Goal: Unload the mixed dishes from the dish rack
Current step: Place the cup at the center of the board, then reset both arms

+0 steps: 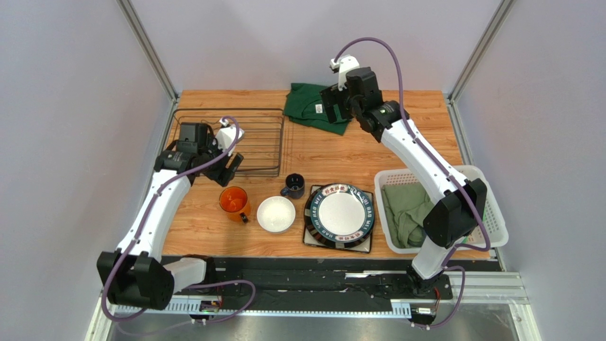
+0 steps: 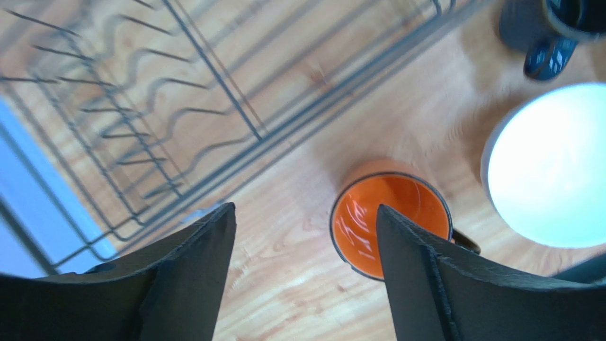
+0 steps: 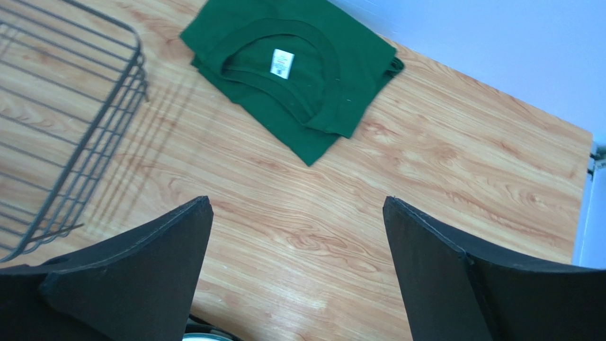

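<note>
The dish rack (image 1: 227,138) stands at the back left with nothing in it; its bars show in the left wrist view (image 2: 142,106) and a corner in the right wrist view (image 3: 85,142). The orange mug (image 1: 233,201), small white bowl (image 1: 276,214), dark blue mug (image 1: 293,186) and round dark-rimmed plate (image 1: 340,213) stand on the table in front. A square edge (image 1: 307,244) shows under the round plate. My left gripper (image 1: 231,167) is open and empty, above the table beside the orange mug (image 2: 387,220). My right gripper (image 1: 328,99) is open and empty, high over the back.
A folded green shirt (image 1: 316,106) lies at the back middle and shows in the right wrist view (image 3: 291,71). A white slatted basket (image 1: 491,227) with an olive cloth (image 1: 405,209) stands at the right. The bowl (image 2: 551,163) and blue mug (image 2: 548,28) also show in the left wrist view.
</note>
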